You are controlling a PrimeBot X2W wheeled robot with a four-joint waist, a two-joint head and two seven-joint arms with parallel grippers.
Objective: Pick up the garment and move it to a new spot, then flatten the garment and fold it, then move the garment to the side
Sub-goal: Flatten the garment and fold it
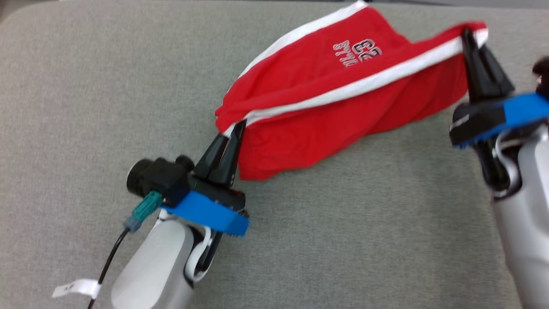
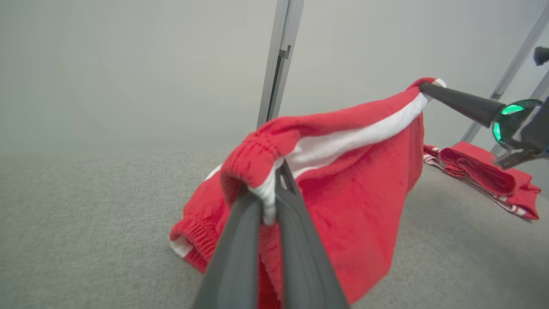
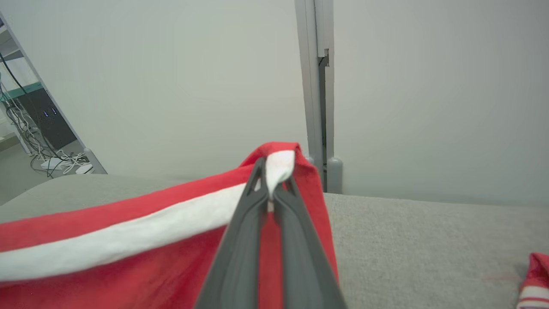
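Grey counter carries the red garment, partly lifted in the frame's upper middle. The left fingers and right fingers are both clamped shut on its white-striped edge. Drawing them apart evenly should tauten it for flattening. Its long axis runs lower left to upper right

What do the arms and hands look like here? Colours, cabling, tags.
Left hand and right hand: two long tapered black fingers each, on a black base with a blue plate. Forearms pale silver-grey. Left wrist carries a black camera, a teal plug, a black cable and a white tag.
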